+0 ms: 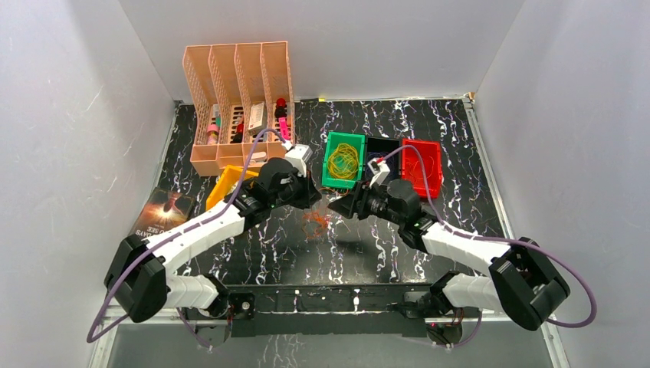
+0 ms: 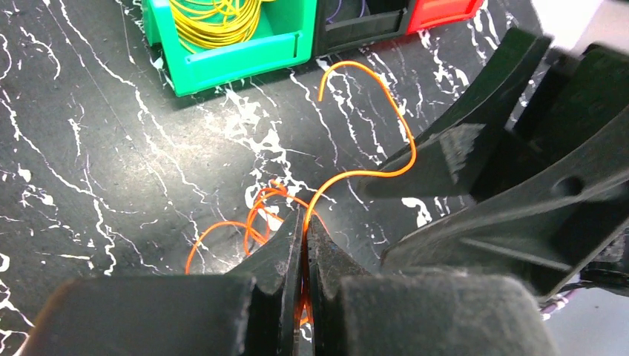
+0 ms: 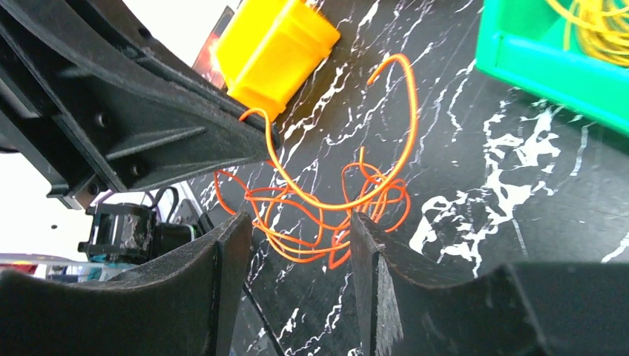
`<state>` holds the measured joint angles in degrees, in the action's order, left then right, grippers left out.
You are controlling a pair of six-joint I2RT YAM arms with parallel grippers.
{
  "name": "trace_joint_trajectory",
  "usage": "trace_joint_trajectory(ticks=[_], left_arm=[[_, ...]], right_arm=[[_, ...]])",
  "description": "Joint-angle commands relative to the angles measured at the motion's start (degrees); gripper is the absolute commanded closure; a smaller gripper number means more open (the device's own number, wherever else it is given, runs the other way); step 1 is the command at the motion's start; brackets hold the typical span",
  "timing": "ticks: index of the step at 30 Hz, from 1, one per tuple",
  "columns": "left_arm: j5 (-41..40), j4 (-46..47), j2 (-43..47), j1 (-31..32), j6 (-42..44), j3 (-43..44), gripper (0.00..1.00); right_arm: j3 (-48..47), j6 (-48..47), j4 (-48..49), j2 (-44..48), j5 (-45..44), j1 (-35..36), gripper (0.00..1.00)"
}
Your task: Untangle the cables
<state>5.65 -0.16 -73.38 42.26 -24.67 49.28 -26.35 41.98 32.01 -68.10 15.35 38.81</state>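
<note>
top external: cables (image 1: 316, 221), book (image 1: 162, 212) title unreadable

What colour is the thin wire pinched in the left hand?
The wire is orange, clearest in the left wrist view.

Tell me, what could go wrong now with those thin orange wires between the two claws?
The left gripper is shut on one strand of the orange cables; pulling might tighten the tangle or drag the whole bunch along. The right gripper stands open facing many loops, so closing could catch several at once. Both grippers sit very close together and could bump.
</note>
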Motion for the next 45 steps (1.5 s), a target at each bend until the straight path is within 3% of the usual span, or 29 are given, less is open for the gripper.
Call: trace_joint_trajectory(ticks=[1,25,45], left_arm=[[1.3,2.8,4.4,-0.1,-3.6,-1.3,1.0],[3.8,5.0,6.5,-0.1,-7.4,-2.4,1.0],[-5.1,-6.8,12.2,-0.2,-2.6,11.2,1.0]], right_arm=[[0.3,0.1,7.3,-0.8,-1.1,2.9,0.41],[-2.5,10.6,18.0,-14.1,-8.3,9.5,0.43],[-0.7,7.1,1.7,-16.2,-21.7,10.7,0.55]])
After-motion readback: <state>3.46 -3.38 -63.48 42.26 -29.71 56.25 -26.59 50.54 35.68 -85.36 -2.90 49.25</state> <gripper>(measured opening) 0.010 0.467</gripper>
